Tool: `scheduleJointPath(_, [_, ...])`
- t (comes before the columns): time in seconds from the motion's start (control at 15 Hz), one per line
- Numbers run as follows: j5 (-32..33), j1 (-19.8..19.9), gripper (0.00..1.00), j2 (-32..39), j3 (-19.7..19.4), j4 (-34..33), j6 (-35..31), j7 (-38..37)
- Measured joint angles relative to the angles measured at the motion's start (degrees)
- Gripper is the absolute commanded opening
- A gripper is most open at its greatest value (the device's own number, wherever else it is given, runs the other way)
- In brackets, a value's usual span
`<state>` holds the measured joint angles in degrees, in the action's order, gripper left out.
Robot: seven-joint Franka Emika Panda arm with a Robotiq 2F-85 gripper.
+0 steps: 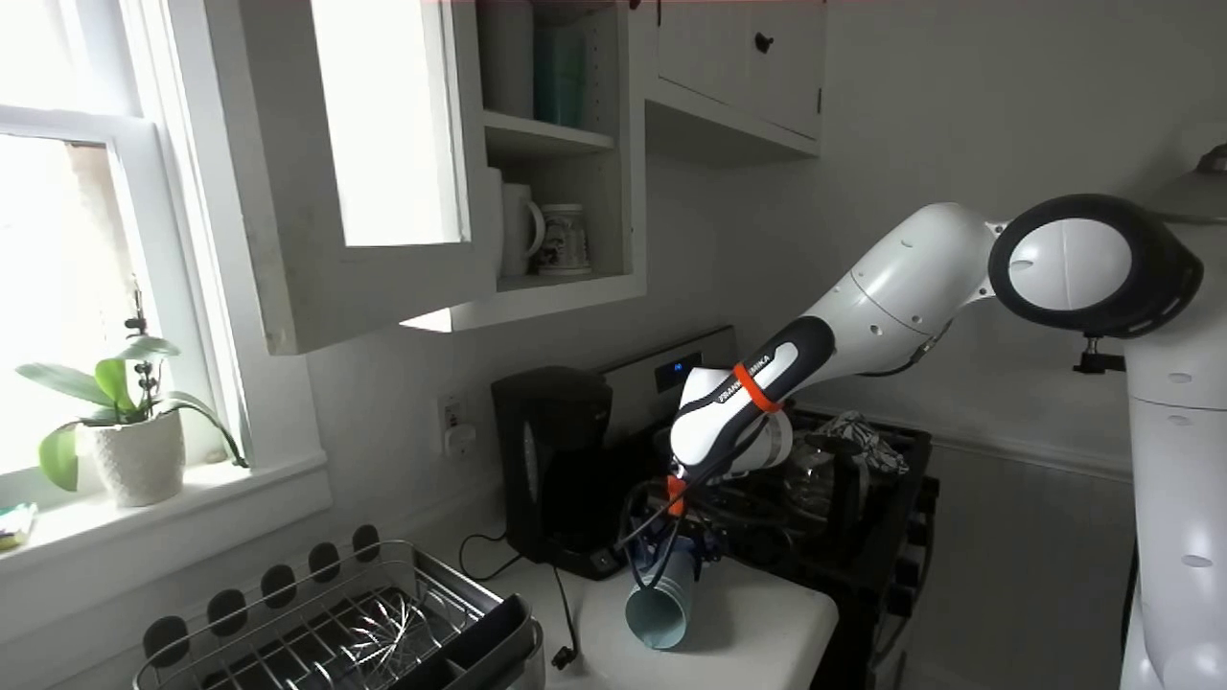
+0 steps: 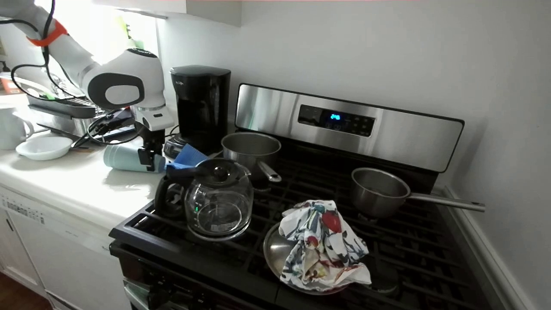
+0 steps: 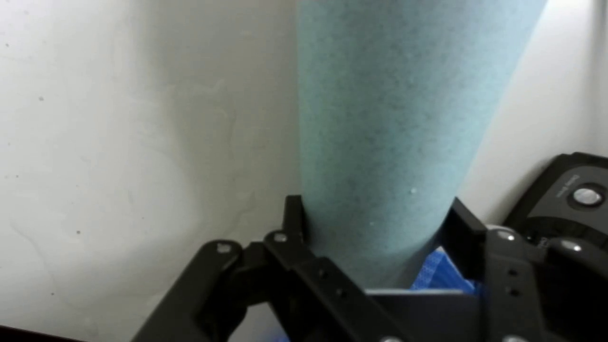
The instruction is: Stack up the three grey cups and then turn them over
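Pinching both sides of the narrow base end, the end effector (image 3: 375,223) is closed only as far as the width of the light blue cups (image 2: 124,156) allows. They are tipped sideways, on or just above the white table (image 2: 73,178), near the black coffee maker (image 2: 201,105), wide mouth pointing away from the grip. They appear nested, though how many is unclear. Holding them by the base probably leaves the rim free for turning over.
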<state>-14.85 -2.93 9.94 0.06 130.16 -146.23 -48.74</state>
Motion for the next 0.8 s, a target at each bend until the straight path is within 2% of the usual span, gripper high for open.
scheduleJointPath(0.8, [2.4, 0.0, 0.45, -1.6, -0.8, 0.1, 0.0, 0.0])
